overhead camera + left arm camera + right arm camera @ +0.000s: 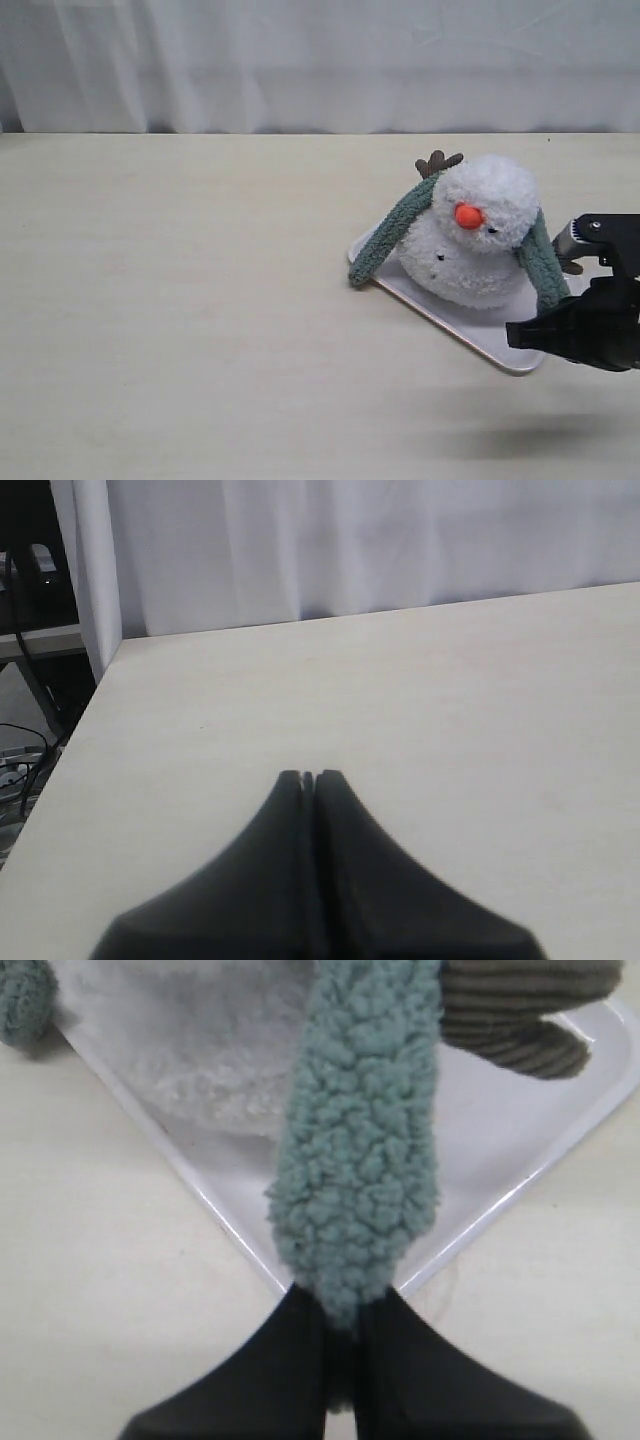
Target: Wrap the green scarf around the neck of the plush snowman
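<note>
While the right gripper (340, 1305) is pinching one end of the green scarf (360, 1140), jaws pressed together on it, the strip is running away from the fingertips, up behind the neck of the plush snowman (470, 235) and down its far side to the tray (470, 345) edge. The left gripper (308, 778) is hovering closed and empty over bare table (450, 700), so crossing the held end over the front is likely falling to the right arm

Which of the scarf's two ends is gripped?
The end of the green scarf on the exterior view's right, pinched in the shut right gripper. The other end hangs free beside the plush snowman, tip at the tray rim.
</note>
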